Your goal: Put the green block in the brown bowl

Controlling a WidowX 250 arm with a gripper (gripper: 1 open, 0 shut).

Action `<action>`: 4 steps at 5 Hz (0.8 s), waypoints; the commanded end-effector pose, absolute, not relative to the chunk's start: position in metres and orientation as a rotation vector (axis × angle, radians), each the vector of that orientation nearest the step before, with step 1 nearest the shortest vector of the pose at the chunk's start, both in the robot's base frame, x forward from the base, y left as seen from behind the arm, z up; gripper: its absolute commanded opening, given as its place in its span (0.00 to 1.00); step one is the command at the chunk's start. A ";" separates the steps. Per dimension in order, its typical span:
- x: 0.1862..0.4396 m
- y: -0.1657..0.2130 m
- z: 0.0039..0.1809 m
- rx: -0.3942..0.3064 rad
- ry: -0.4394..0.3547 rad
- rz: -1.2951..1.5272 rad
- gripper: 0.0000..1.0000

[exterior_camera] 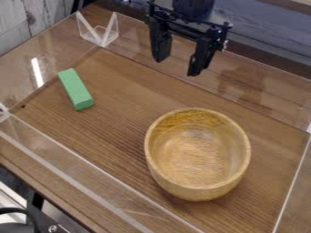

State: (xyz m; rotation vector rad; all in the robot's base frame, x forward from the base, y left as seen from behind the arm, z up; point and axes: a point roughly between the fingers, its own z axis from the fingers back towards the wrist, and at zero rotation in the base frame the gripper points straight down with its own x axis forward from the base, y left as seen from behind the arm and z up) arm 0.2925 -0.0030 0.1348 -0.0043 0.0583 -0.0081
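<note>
The green block lies flat on the wooden desk at the left of the frame, well apart from the brown bowl at lower right. The gripper hangs at top centre, jaws open and empty.

Gripper is presenting as all black — two long, flat fingers hanging from a boxy black wrist block. Finish is showing matte and plain; cables, screws and markings are proving too small to make out.

Green block lies flat — brown bowl upright.
</note>
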 end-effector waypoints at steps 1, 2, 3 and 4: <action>0.290 0.004 0.119 -0.003 0.096 -0.102 1.00; 0.282 0.030 0.114 -0.019 0.088 -0.003 1.00; 0.274 0.063 0.113 -0.031 0.056 0.089 1.00; 0.266 0.098 0.106 -0.049 0.023 0.337 1.00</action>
